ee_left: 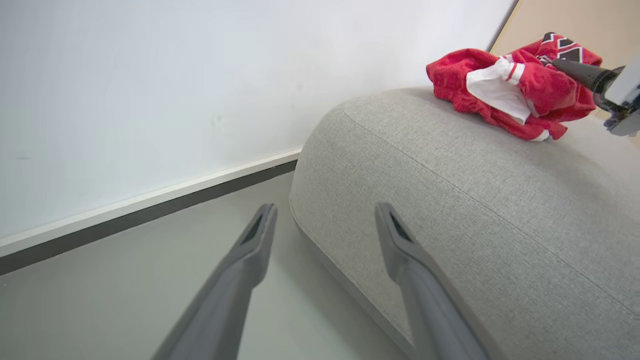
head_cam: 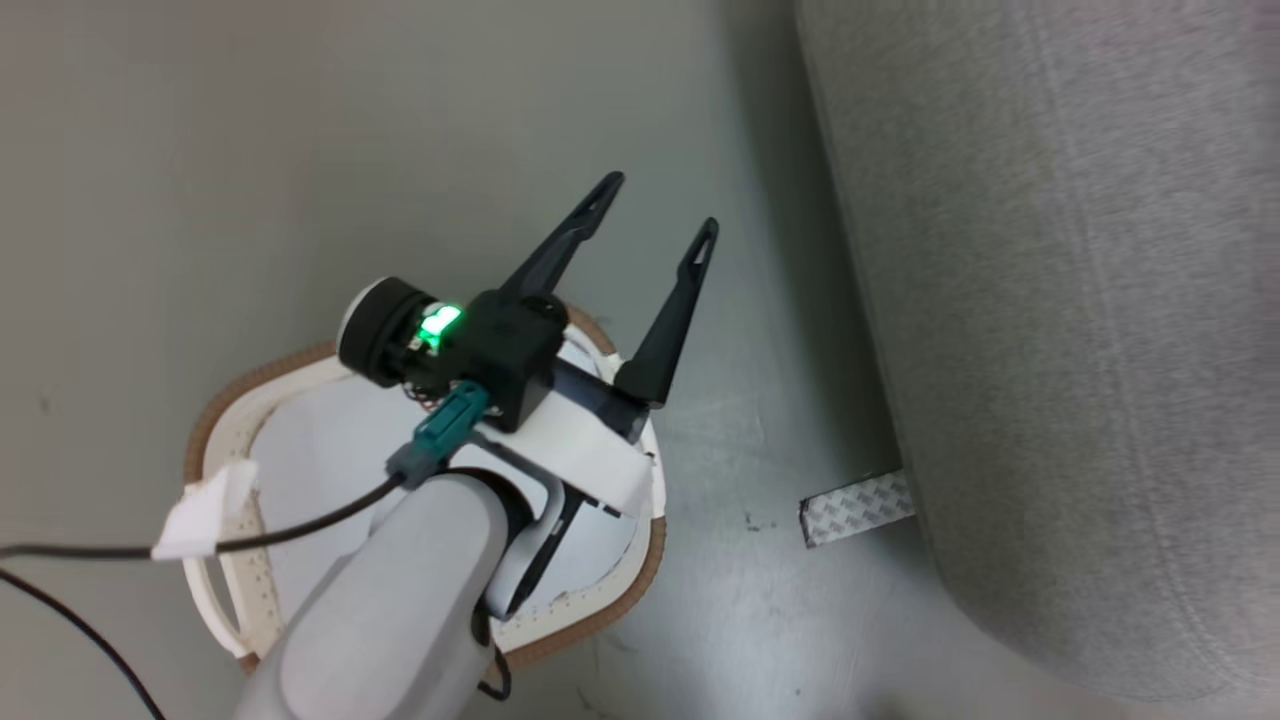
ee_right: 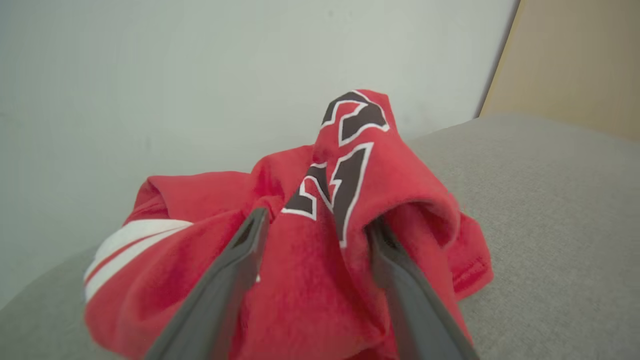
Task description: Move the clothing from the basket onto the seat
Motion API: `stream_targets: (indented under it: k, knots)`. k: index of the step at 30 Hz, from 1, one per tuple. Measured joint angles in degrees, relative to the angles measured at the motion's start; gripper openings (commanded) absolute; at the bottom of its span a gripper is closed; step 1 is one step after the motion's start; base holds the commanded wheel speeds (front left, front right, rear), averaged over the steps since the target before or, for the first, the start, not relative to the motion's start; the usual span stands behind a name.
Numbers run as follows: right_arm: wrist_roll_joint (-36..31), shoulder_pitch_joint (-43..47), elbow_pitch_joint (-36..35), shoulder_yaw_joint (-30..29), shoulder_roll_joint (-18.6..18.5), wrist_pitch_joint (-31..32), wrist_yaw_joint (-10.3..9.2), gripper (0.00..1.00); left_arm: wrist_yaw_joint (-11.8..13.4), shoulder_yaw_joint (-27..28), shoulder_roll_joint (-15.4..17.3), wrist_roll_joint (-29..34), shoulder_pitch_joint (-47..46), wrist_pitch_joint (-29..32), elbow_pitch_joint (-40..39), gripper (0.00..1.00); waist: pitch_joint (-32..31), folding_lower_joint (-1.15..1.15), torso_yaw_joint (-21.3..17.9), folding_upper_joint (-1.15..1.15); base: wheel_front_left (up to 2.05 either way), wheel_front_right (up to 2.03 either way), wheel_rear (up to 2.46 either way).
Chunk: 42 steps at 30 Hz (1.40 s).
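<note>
Clothing (ee_right: 320, 285) on seat (ee_right: 550, 225), right end effector (ee_right: 317, 220) spread around it; left end effector (ee_left: 325, 210) spread

Soft cloth, woven upholstery, hard plastic

The clothing (ee_right: 320, 250) is soft, fleecy red cloth with a matt nap, and its black-and-white print looks smoother. The seat (ee_left: 450, 200) is covered in coarse grey woven fabric, matt. At the lower left of the head view, the basket (head_cam: 240, 585) is smooth cream plastic, perforated, with a textured brown rim. The left hand (head_cam: 660, 205) has matt dark plastic fingers (head_cam: 565, 238). The floor (head_cam: 200, 150) is smooth, with a faint sheen.
</note>
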Motion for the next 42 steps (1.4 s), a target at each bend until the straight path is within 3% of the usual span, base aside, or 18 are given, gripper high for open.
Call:
stream_targets:
  k: [10,22,32,42]
  knots:
    - [-0.4,19.6,-14.6,6.2,4.7,-0.1,-0.01,1.0,3.4,4.4,1.1,-3.3,6.7,-7.3,5.3,1.0,-9.9,-0.01,-0.9,0.0,0.0,0.0,0.0]
    - [-7.3,38.8,-29.3,12.5,9.4,-0.1,-0.01,1.0,7.0,10.7,2.7,-7.3,21.7,-12.0,11.0,1.0,-26.9,-0.03,0.2,0.0,0.0,0.0,0.0]
    - [-9.2,49.3,-34.4,15.2,13.9,-0.2,-0.01,1.0,7.8,15.4,2.4,-8.0,32.8,-12.4,10.3,1.0,-37.9,-0.04,2.5,0.0,0.0,0.0,0.0]
    - [-11.0,55.8,-34.8,19.8,15.9,-0.2,0.0,1.0,6.3,20.9,-0.6,-5.4,38.9,-12.4,9.2,1.0,-41.5,-0.03,5.7,0.0,0.0,0.0,0.0]
